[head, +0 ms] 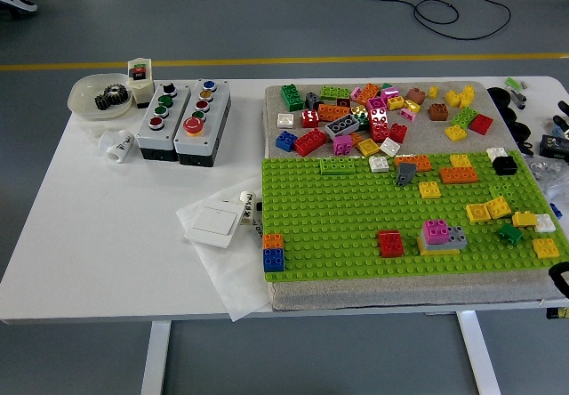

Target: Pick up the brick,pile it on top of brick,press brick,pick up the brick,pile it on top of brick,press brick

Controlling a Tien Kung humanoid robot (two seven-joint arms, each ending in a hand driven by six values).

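bricks, the loose studded plastic kind in red, orange, yellow, pink and green, lie in a heap (pixel 378 115) on the grey pad just behind the far edge of the green studded baseplate (pixel 338 226). more are already pressed onto that baseplate: a red square brick (pixel 390 243) near its front edge, and just to the right of it a small stack with a pink brick on a grey one over a yellow plate (pixel 441 236). a blue and orange pair (pixel 273 252) sits on the baseplate's front left corner.

the right hand (pixel 559 277) shows only as a dark sliver at the picture's right edge, level with the baseplate's front right corner; whether its fingers are released or clenched cannot be told. the left hand is not in view.

the relation that counts: every brick lies to the left of that hand and mostly farther from the robot. the yellow bricks (pixel 546 247) at the baseplate's right side are nearest it, the pink-topped stack next, the loose heap well apart beyond the baseplate's far edge. the right arm is, by my judgement, the one placed to reach, travelling leftward and forward over the baseplate.
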